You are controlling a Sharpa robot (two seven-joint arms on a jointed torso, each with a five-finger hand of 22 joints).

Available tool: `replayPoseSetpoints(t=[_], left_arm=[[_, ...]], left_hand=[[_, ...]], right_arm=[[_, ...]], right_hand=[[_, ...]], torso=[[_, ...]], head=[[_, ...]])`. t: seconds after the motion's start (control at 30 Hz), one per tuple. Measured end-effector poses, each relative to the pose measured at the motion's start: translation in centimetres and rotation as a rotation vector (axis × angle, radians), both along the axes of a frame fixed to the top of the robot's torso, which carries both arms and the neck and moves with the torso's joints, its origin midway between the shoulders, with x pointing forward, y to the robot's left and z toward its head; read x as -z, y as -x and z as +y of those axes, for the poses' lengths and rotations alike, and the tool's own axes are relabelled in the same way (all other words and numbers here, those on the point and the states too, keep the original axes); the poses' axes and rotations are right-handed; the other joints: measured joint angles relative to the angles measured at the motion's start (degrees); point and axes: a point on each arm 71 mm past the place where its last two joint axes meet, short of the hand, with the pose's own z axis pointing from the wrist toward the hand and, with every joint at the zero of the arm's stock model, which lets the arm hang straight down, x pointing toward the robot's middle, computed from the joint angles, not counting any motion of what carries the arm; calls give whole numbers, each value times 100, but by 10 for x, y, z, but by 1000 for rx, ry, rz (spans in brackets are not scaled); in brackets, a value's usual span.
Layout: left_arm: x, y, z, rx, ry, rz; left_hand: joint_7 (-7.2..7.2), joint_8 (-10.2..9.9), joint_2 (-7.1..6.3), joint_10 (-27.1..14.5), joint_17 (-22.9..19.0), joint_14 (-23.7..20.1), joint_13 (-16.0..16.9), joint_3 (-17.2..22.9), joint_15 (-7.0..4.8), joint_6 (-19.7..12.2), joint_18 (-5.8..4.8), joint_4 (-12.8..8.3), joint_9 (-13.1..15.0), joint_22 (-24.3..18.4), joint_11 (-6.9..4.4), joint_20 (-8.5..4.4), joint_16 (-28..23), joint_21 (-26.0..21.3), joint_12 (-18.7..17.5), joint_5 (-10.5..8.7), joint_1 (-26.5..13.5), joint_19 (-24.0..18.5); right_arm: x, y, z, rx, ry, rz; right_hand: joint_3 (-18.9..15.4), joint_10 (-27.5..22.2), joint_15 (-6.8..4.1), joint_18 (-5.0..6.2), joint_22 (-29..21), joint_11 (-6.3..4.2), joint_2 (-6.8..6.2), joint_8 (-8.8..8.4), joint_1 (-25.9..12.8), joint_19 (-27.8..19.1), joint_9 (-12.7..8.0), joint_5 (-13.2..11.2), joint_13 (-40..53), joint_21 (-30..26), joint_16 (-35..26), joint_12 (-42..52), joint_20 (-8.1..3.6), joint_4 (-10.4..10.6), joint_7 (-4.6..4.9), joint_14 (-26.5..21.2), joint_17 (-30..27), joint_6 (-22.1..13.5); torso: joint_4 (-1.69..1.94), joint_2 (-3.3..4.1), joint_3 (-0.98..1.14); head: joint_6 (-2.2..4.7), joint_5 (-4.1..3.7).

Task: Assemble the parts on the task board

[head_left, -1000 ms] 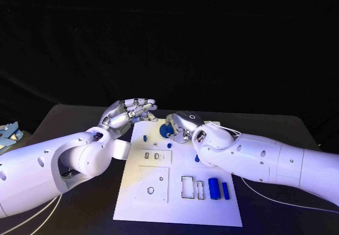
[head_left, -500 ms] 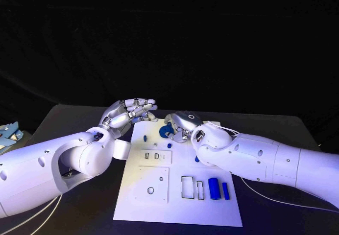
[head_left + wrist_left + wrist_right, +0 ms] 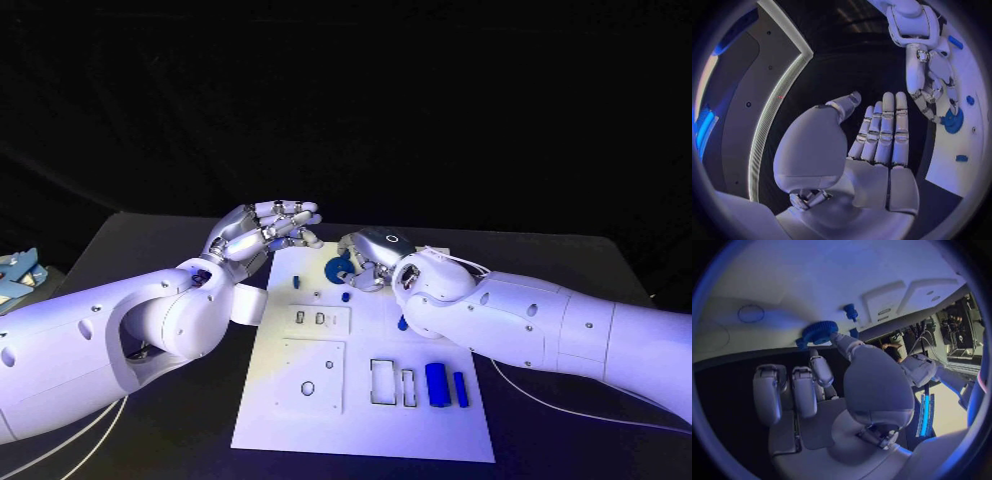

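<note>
Blue gear touched by right hand; two blue bars on task board.

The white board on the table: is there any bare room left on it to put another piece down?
Yes. The task board is bare along its near edge, below the two blue bars and the cut-out plate. Its far end is crowded: the right hand touches the blue gear there, with the left hand close beside.

Task board with blue parts, head view.
White task board flat on the table; blue gear near its far edge, two upright-lying blue bars beside rectangular slots.
</note>
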Motion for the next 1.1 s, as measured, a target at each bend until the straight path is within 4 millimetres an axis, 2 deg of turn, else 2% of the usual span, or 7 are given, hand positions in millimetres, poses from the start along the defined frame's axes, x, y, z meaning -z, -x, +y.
replayPoseSetpoints(t=[0.2,0.43,0.63,0.73,0.9,0.97,1.1], left_arm=[[0,0,0,0,0,0],[0,0,0,-1,0,0],[0,-1,1,-4,-2,0],[0,-1,3,-7,-3,1],[1,-2,6,-15,-6,1],[1,-2,8,-18,-7,1],[1,-2,10,-21,-8,1]], left_hand=[[0,0,0,0,0,0,0,0,0,0,0,0,1,0,0,0,0,0,0,0,0,0],[0,0,0,-21,7,0,0,17,0,0,0,-17,5,5,21,0,22,23,0,0,0,-42],[0,0,0,-21,7,0,0,17,0,0,0,-17,5,5,21,0,22,23,0,0,0,-42],[0,0,0,-21,7,0,0,17,0,0,0,-17,4,5,21,0,22,23,0,0,0,-42],[0,0,0,-21,7,0,0,17,0,0,0,-17,9,5,21,0,22,23,0,0,0,-42],[0,0,0,-21,7,0,0,17,0,0,0,-17,9,5,21,0,22,23,0,0,0,-42],[-15,0,0,-21,6,0,0,17,0,-15,0,-17,9,5,21,0,22,23,0,0,0,-42]], right_arm=[[2,-1,-2,1,8,25],[5,-2,-7,8,12,48],[3,1,-20,14,-18,41],[-2,5,-36,14,-71,32],[-23,10,-68,19,-188,51],[-30,10,-85,33,-232,71],[-37,13,-123,59,-294,127]], right_hand=[[-83,22,0,0,0,-22,66,-33,-162,0,21,21,49,0,0,35,0,161,-31,0,0,104],[-119,22,0,1,-1,-22,91,-66,-227,0,23,21,65,0,0,58,0,235,-35,0,-1,136],[-100,114,0,1,-1,-52,107,-125,-240,0,35,276,158,0,0,138,0,248,-31,0,-1,193],[-36,114,0,2,-2,-52,174,-168,-168,0,35,300,148,0,0,147,0,184,-31,0,-2,193],[39,111,0,2,-2,-48,163,-251,4,0,35,284,129,-34,0,147,0,72,-31,0,-2,193],[48,76,-1,2,-2,-13,154,-279,70,0,35,265,109,-35,0,109,0,16,-8,0,-2,170],[164,72,-1,2,-2,-10,170,-320,426,0,50,51,119,-35,0,109,-1,-277,30,0,-2,215]], torso=[[0,-1,2],[-1,0,4],[-3,-2,5],[-14,-10,8],[-49,-32,15],[-67,-47,19],[-104,-74,29]], head=[[-12,2],[-14,5],[4,-1],[12,8],[20,19],[25,17],[41,-13]])
